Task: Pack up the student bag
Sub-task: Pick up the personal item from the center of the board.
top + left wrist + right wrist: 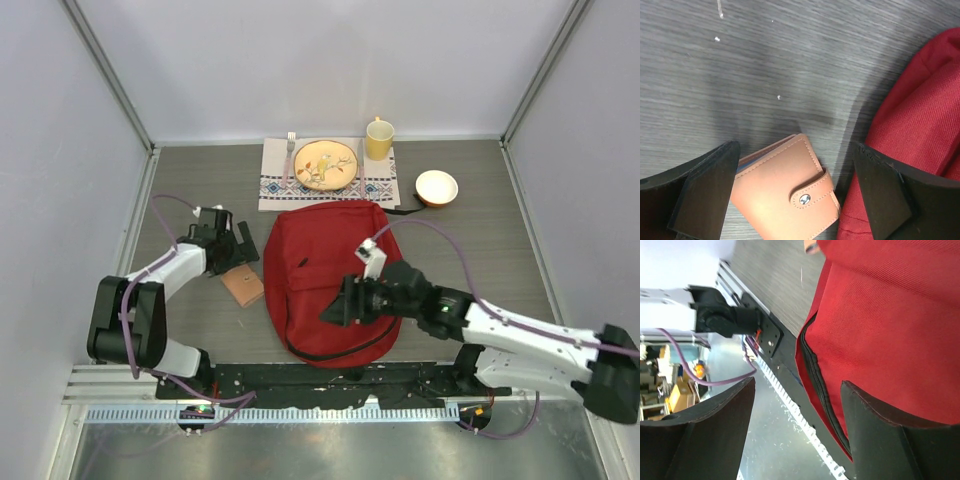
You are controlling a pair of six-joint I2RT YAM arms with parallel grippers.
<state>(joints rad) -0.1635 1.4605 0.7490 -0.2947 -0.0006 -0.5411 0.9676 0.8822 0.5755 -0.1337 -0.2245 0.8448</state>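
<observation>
Top external: student bag lies mid-table, wallet just beside its left side. Left wrist: left gripper, fingers wide apart, hovers over the wallet; centre it before closing. Right wrist: right gripper, fingers apart, by the bag's zipper.

Cuts the wallet off at the left wrist view's bottom edge, one edge behind a finger. Crops the student bag top and right in the right wrist view. Cannot tell the pattern on the plate.
</observation>
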